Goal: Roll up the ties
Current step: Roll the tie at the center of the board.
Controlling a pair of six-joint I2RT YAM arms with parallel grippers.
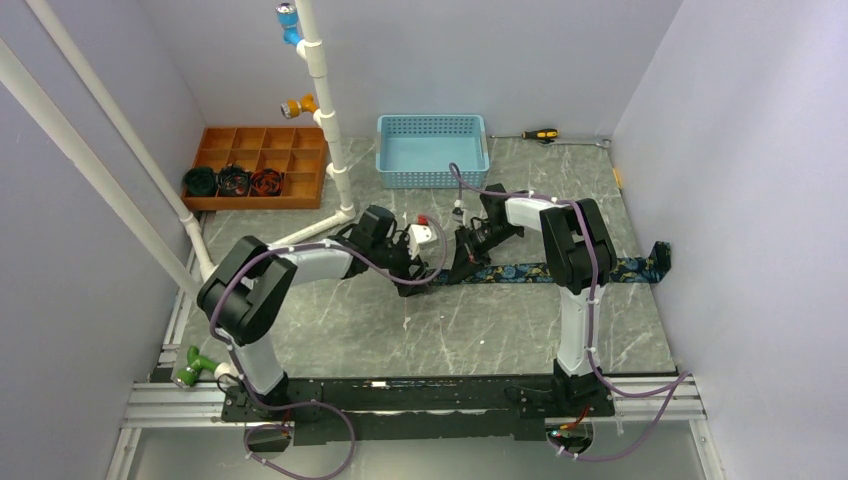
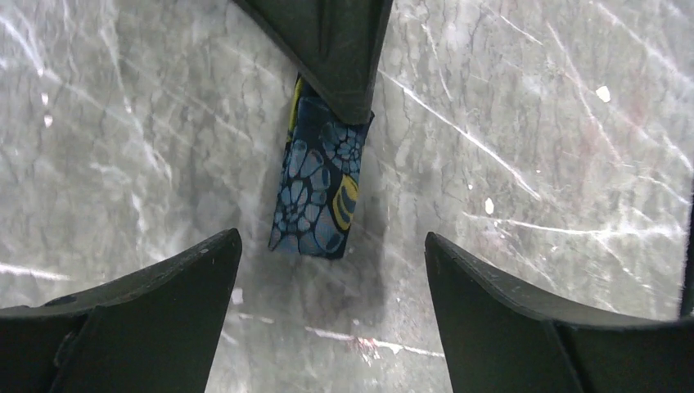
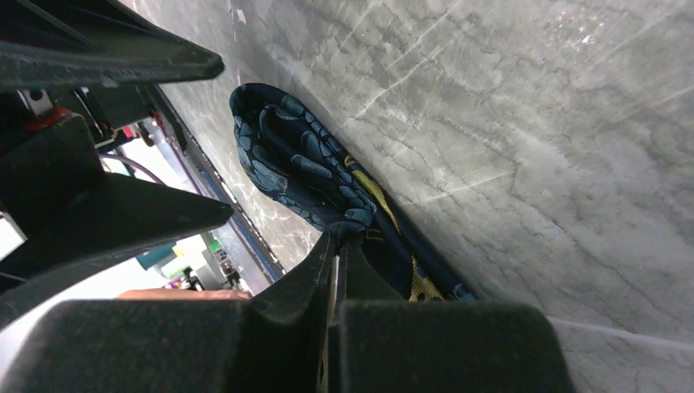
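In the top view, one tie [image 1: 515, 272] lies flat across the middle of the grey marble table [image 1: 400, 330], running from centre frame towards the right wall, where its far end curls up. Both arms reach in to its left end.

The right gripper [image 3: 337, 246] is clamped on the tie. In the right wrist view its two fingers meet at bottom centre with the patterned fabric pinched between them, and the cloth beyond loops into a soft fold towards the upper left.

In the left wrist view the left gripper [image 2: 331, 241] stands spread wide, its fingers at the lower corners holding nothing. The short blue and yellow end of the tie sits just above the gap between them, tucked under the right arm's dark finger that comes down from the top edge.

At the back of the table, centre, sits a blue plastic basket [image 1: 432, 180]. In the upper left is a wooden compartment tray [image 1: 262, 203] with three dark rolls [image 1: 233, 181] in its front row. A screwdriver [image 1: 540, 134] lies by the back wall.
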